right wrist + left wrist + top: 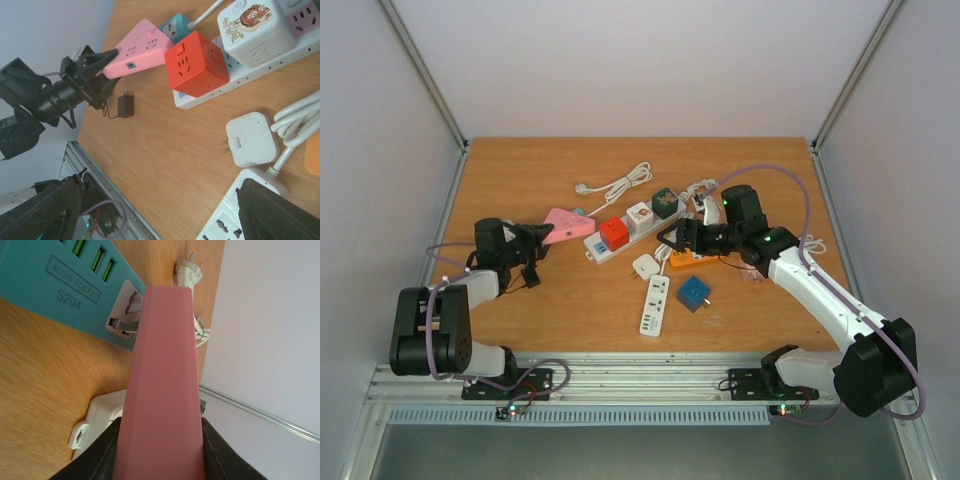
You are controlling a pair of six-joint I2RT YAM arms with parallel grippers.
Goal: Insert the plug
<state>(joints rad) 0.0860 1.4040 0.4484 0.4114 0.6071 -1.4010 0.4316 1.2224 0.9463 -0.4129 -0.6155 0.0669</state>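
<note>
The plug is a long pink adapter block (162,385) with sockets on its top face (137,47). My left gripper (160,440) is shut on its sides, seen at the table's left (525,245). The block's metal prongs (127,326) are at the white outlet of a teal USB socket (75,287) and still partly show. How deep they sit I cannot tell. My right gripper (165,215) is open and holds nothing. It hovers over the table's middle (675,240), above a white adapter (250,137) and a white power strip (235,220).
A long white strip (620,240) carries a red cube (197,65), a white cube (252,25) and a dark green one (665,202). Also on the table are a white corded plug (189,272), a small black charger (125,106), a blue cube (695,292) and an orange piece (680,258).
</note>
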